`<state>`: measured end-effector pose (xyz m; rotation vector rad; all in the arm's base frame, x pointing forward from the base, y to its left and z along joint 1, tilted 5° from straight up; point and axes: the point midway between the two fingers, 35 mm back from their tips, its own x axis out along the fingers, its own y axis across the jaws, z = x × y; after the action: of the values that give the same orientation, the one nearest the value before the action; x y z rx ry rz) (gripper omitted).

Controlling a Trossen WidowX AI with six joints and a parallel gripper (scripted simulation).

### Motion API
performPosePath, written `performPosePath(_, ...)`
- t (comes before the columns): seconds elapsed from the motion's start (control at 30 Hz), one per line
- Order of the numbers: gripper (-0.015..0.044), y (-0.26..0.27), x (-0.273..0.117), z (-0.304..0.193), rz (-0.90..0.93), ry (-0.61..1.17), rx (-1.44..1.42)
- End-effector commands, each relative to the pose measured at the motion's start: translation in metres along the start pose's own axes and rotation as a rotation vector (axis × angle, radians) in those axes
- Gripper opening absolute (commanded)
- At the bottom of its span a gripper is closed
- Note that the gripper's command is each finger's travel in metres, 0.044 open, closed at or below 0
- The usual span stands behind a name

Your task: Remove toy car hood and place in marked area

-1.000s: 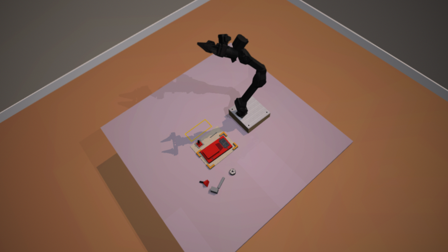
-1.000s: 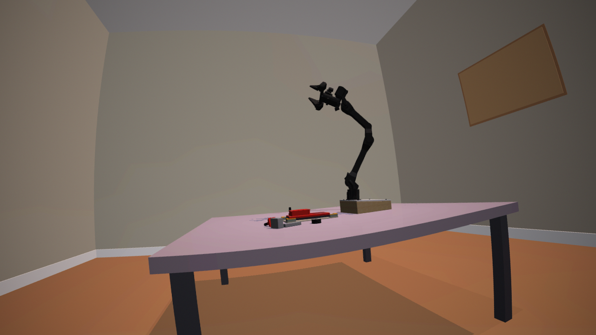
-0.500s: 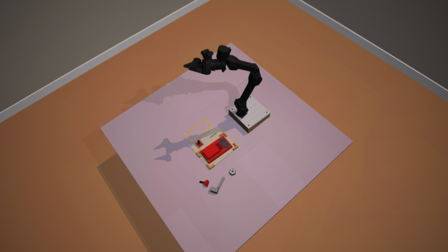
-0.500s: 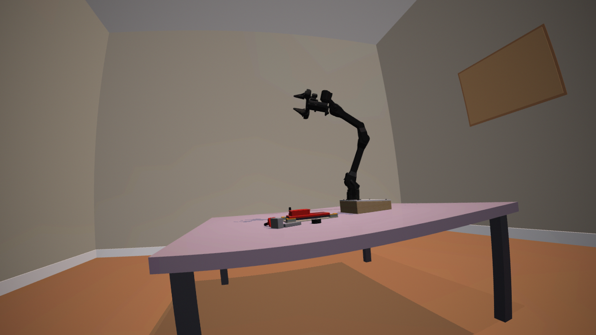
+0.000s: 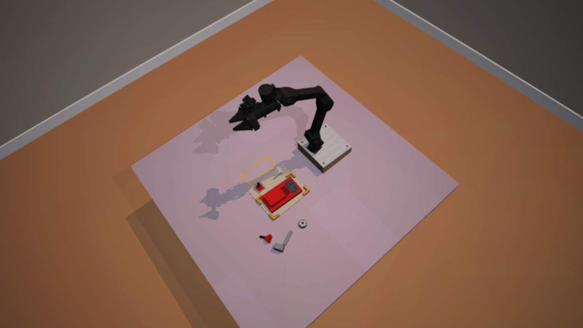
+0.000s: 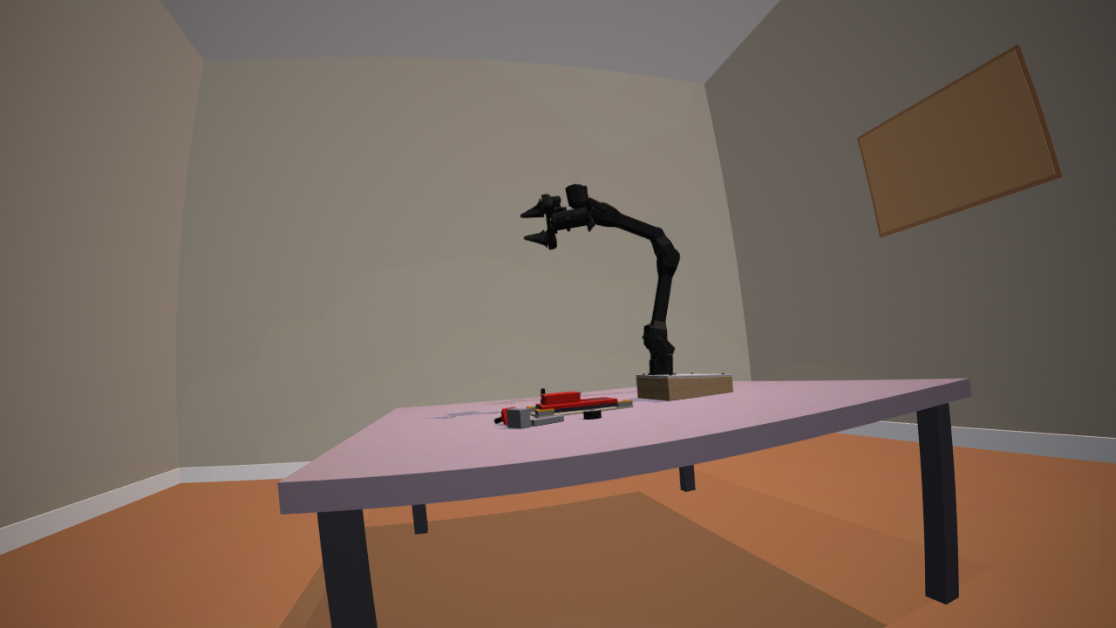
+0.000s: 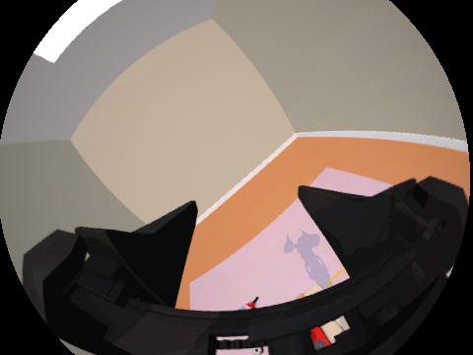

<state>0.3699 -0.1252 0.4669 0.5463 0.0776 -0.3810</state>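
Note:
The red toy car [image 5: 290, 195] [image 6: 599, 402] lies flat between orange corner brackets. The hood appears to be the raised red block [image 5: 274, 197] [image 6: 560, 398] on its left end in the top view. The marked area is a thin yellow outline [image 5: 253, 164] [image 7: 336, 276] on the table, beside the car's board; no object lies inside it. My gripper [image 5: 231, 125] [image 6: 522, 226] [image 7: 248, 199] is open and empty, high above the table and well away from the car, with its fingers pointing roughly sideways. In the wrist view the gripper body hides most of the car.
A beige board [image 5: 268, 183] bears the car, a thin grey rod [image 5: 277, 175] and a red piece with a black knob [image 5: 258, 187]. Near the board lie a wheel [image 5: 302, 222], a grey hammer-like piece [image 5: 278, 247] and a red cone-like piece [image 5: 268, 238]. The arm base [image 5: 332, 142] stands opposite.

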Motion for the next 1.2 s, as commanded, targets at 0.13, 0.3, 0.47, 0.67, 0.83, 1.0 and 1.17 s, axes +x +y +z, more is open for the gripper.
performPosePath(0.13, 0.044, -0.009, 0.04, -0.079, -0.042, 0.243, -0.066)
performPosePath(0.3, 0.044, -0.016, 0.056, -0.126, -0.072, 0.387, -0.114)
performPosePath(0.47, 0.044, -0.024, 0.068, -0.176, -0.101, 0.542, -0.169)
performPosePath(0.67, 0.044, -0.035, 0.073, -0.236, -0.138, 0.727, -0.247)
performPosePath(0.83, 0.044, -0.047, 0.07, -0.286, -0.172, 0.882, -0.332)
performPosePath(1.0, 0.044, -0.056, 0.063, -0.325, -0.192, 1.014, -0.391)
performPosePath(1.17, 0.044, -0.066, 0.046, -0.373, -0.213, 1.191, -0.452)
